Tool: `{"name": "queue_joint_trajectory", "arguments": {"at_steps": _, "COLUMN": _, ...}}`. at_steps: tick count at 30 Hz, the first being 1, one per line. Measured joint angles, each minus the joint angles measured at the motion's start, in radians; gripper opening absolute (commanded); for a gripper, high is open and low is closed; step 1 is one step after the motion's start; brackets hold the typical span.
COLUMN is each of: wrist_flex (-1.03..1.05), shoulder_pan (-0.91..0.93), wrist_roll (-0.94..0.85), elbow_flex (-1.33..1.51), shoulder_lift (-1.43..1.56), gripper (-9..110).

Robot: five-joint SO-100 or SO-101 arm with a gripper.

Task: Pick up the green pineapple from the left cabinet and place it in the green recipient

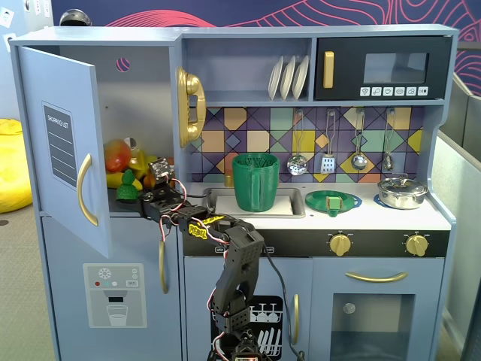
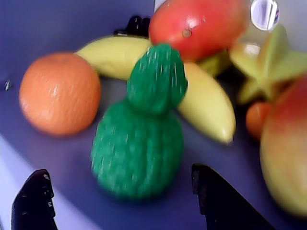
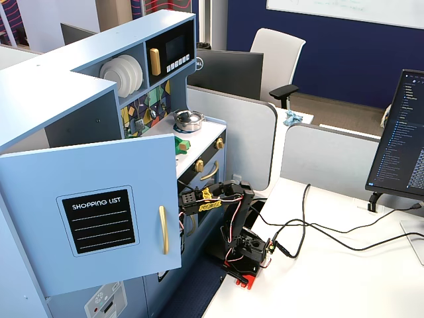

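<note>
The green pineapple (image 2: 139,143) stands on the shelf inside the left cabinet (image 1: 64,150), whose door hangs wide open, and it sits at the front of a small heap of toy fruit. In the wrist view it is straight ahead of the gripper (image 2: 120,201), nearly centred between the two dark fingers, which are spread apart with nothing between them; the pineapple's body lies just beyond the fingertips (image 2: 33,191), not yet inside the gap. Its long axis runs upright, crown on top, leaning slightly to the right in that view, so the fingers would close across its bumpy width, not along its length. A banana (image 2: 206,105) lies just behind it and looks to touch it, an orange (image 2: 60,93) sits near on the left of the wrist view, and a red mango (image 2: 196,26) rests behind the crown. In a fixed view the gripper (image 1: 154,188) reaches into the cabinet at shelf height, just beside the pineapple (image 1: 126,186). The next move looks like a short straight advance before closing, keeping clear of the banana. The green pitcher (image 1: 255,182) stands in the sink well to the right in that fixed view, empty as far as can be seen.
</note>
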Motion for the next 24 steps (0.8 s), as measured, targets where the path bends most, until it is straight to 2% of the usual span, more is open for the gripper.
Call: {"name": "queue_joint_trajectory", "arguments": {"at_steps": 24, "wrist_flex": -0.002, "shoulder_pan": -0.003, "wrist_roll": -0.021, "elbow_flex": -0.264, "shoulder_lift": -0.278, "gripper": 26}}
